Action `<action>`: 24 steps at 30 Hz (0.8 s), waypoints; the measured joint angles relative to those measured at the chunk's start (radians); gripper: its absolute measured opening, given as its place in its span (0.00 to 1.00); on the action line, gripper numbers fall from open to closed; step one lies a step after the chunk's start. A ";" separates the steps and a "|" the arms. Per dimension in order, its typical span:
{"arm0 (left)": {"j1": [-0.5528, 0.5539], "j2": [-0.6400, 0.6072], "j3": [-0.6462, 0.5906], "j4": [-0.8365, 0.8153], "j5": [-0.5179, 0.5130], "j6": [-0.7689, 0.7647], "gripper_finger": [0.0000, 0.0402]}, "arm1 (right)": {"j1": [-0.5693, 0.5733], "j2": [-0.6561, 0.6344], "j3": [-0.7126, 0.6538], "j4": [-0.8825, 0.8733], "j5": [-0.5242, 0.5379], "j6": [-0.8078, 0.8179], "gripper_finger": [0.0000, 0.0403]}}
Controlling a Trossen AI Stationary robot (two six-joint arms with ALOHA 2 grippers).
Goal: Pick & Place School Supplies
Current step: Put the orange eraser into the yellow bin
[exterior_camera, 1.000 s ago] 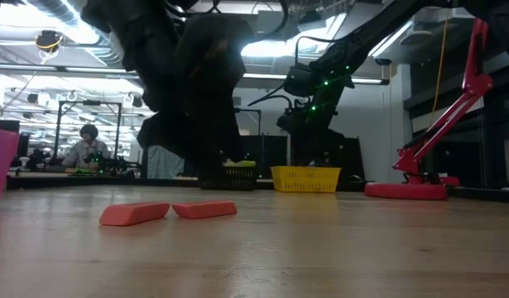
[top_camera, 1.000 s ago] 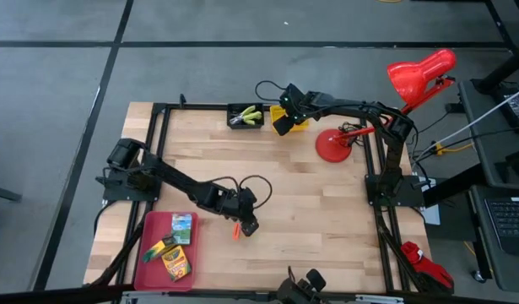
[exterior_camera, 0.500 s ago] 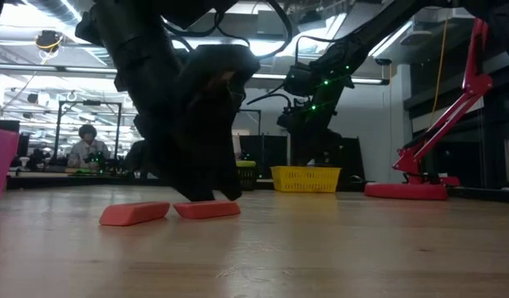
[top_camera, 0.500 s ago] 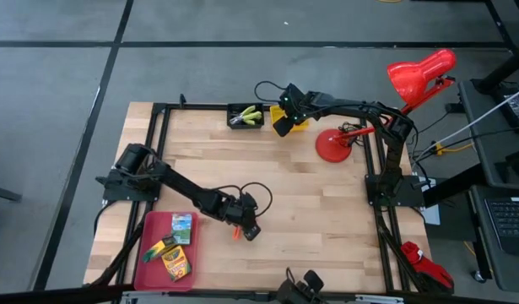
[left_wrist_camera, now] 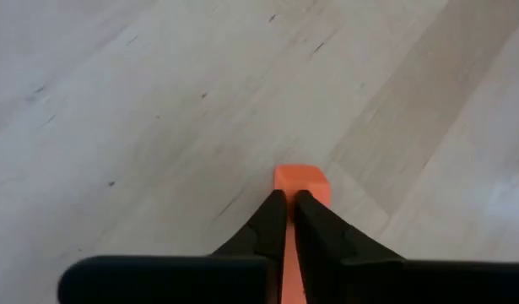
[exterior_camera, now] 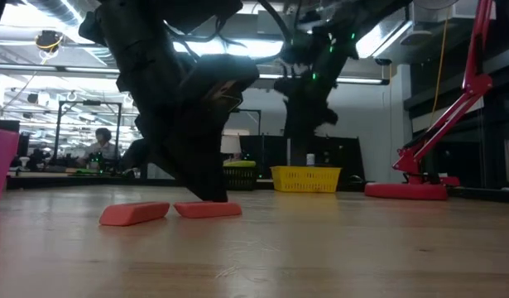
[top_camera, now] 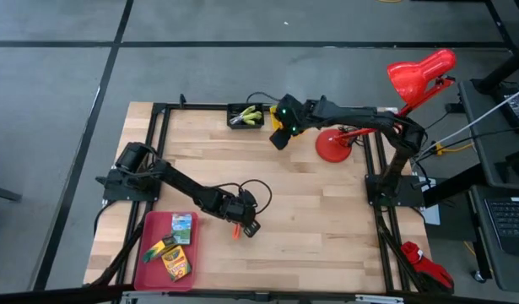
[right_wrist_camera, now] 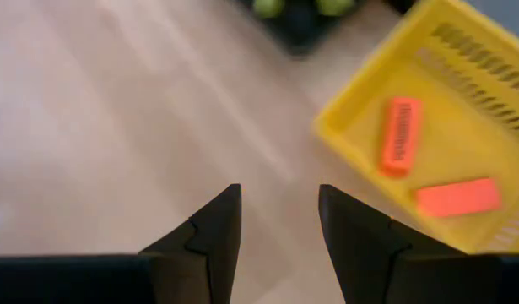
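Two stubby orange pieces lie flat on the wood in the low view, one (exterior_camera: 134,213) beside the other (exterior_camera: 207,210). My left gripper (left_wrist_camera: 289,198) stands shut on the second piece, near the table's middle front (top_camera: 249,226). My right gripper (right_wrist_camera: 276,215) hangs open over bare wood at the far side (top_camera: 279,138), beside the yellow bin (right_wrist_camera: 348,127), which holds two orange pieces (right_wrist_camera: 400,135). Lime-green handles stick out of the black bin (top_camera: 245,116). Three crayon boxes (top_camera: 176,263) lie in the red tray (top_camera: 149,268). My left gripper comes down on the orange piece from above, slanting. Its shut fingertips (left_wrist_camera: 274,207) meet the top of the piece close to one end (left_wrist_camera: 301,179), and orange shows through the slit between them. The piece lies flat on the table. Whether any of it is caught between the fingers, I cannot tell.
A red desk lamp stands with its round base (top_camera: 333,145) at the far right of the table. Cables loop over the left arm near its wrist (top_camera: 242,190). A person sits at a desk (exterior_camera: 101,149) in the room behind.
My left gripper has come down onto the right-hand orange piece and its fingers have drawn together. My right gripper has risen and drawn back from the yellow bin toward the table's near-left. Both orange pieces stay where they lay.
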 joint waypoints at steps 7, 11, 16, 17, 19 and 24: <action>-0.021 0.000 -0.002 0.006 -0.005 0.124 0.05 | 0.146 -0.075 0.000 -0.050 0.078 0.068 0.40; -0.050 0.002 -0.004 0.012 -0.058 0.169 0.14 | 0.218 -0.077 0.000 -0.050 0.085 0.121 0.40; -0.081 0.005 -0.007 0.011 -0.145 0.211 0.32 | 0.304 -0.077 -0.013 -0.023 0.128 0.180 0.40; -0.086 0.005 -0.008 0.009 -0.154 0.209 0.35 | 0.318 -0.077 -0.015 -0.022 0.130 0.194 0.40; -0.096 0.008 -0.008 0.008 -0.173 0.191 0.41 | 0.342 -0.077 -0.019 -0.019 0.132 0.220 0.40; -0.114 0.014 -0.008 0.008 -0.210 0.136 0.48 | 0.413 -0.088 -0.021 0.009 0.150 0.264 0.40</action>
